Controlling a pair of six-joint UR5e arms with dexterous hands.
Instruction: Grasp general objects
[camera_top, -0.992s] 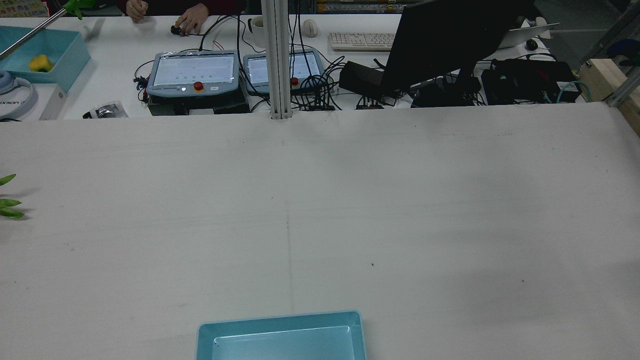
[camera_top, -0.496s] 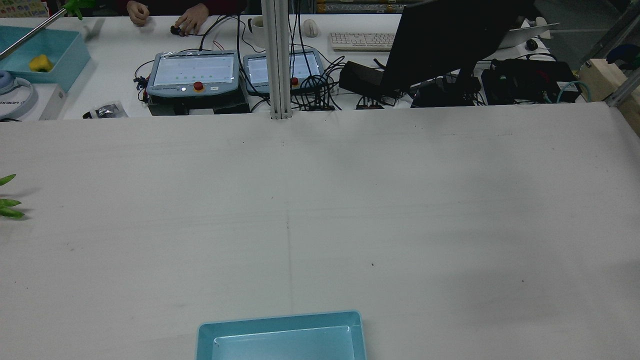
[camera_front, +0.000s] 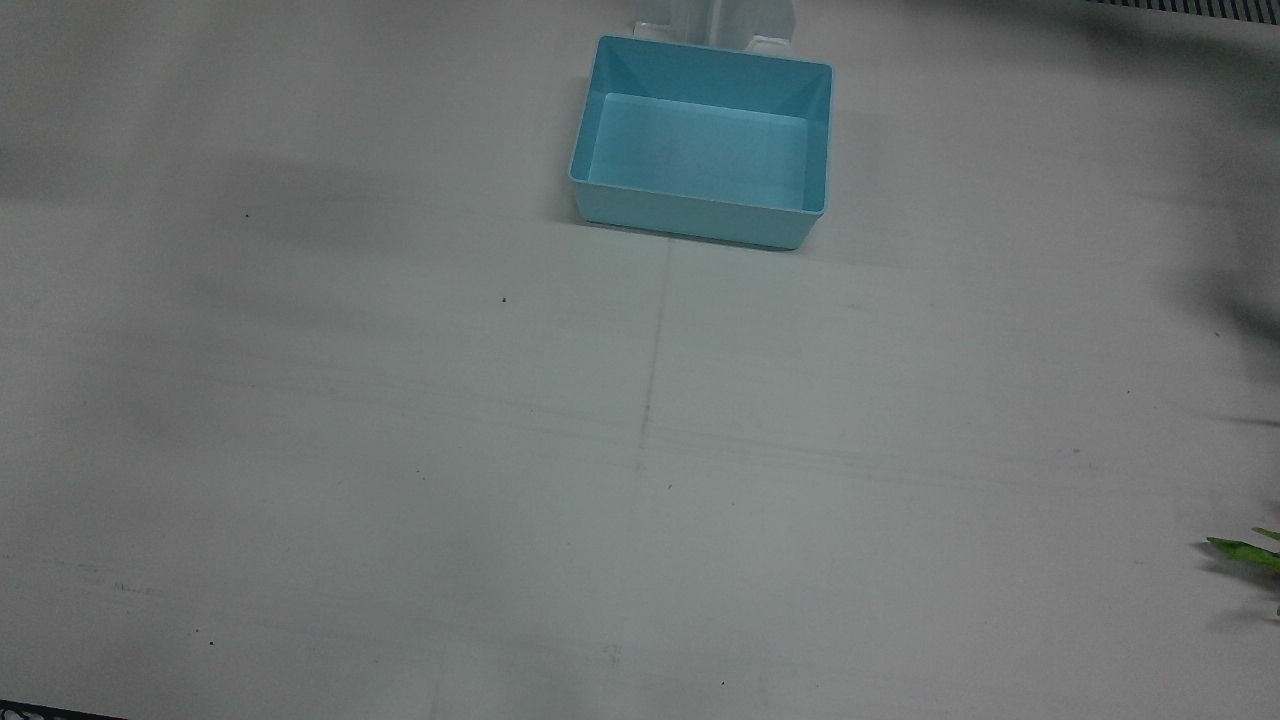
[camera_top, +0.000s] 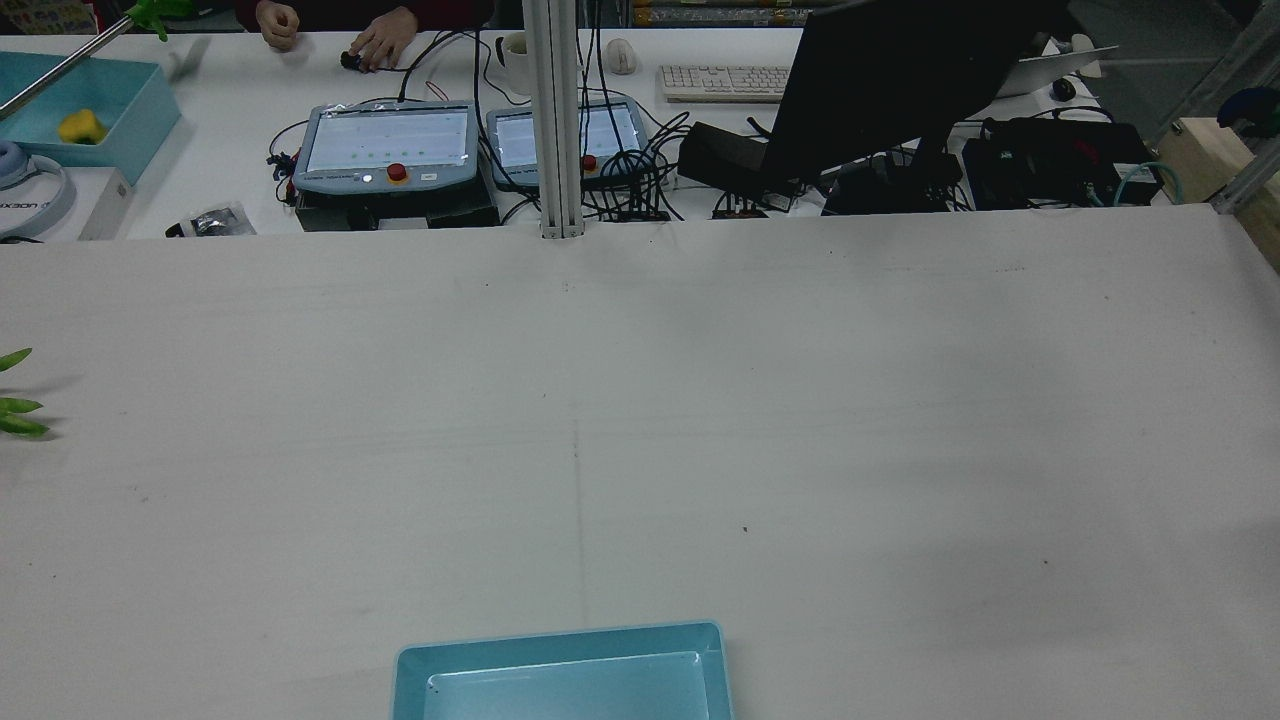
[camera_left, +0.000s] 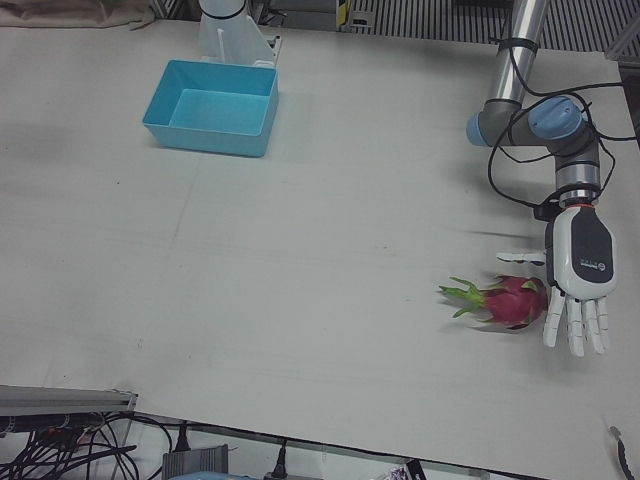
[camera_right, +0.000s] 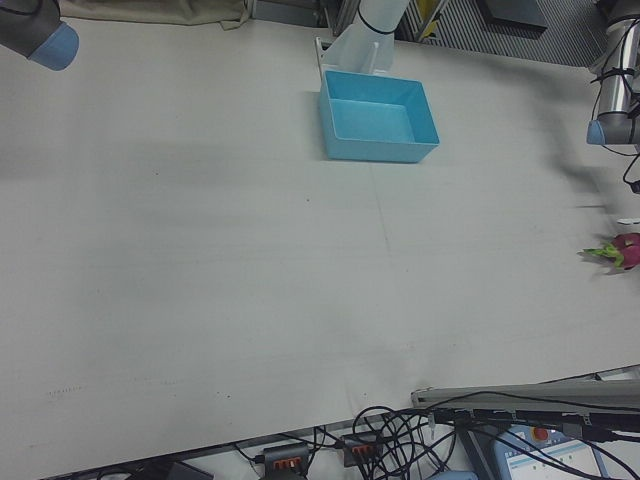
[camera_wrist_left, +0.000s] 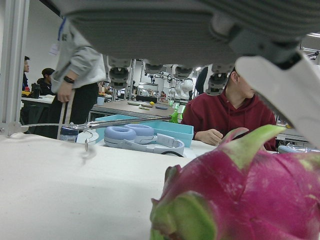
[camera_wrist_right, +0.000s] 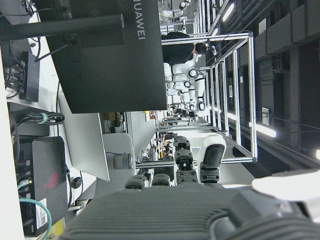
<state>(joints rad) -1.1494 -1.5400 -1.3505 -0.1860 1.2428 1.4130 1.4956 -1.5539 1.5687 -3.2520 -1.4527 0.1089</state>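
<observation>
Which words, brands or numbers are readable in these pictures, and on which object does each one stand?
"HUAWEI": on the back of the black monitor, right hand view.
"IXSON" (first letters cut off, uncertain): on the white box beside the headphones, rear view.
Small logo on the back of the left hand: too small to read.
Teach pendant screen text: too blurred to read.

Colour reference: dragon fruit and bin

Dragon fruit (camera_left: 512, 300): magenta skin, green-tipped scales. Bin (camera_left: 212, 106): plain light blue. Left hand (camera_left: 577, 276): white shell, grey palm. Table (camera_left: 300, 250): off-white.
</observation>
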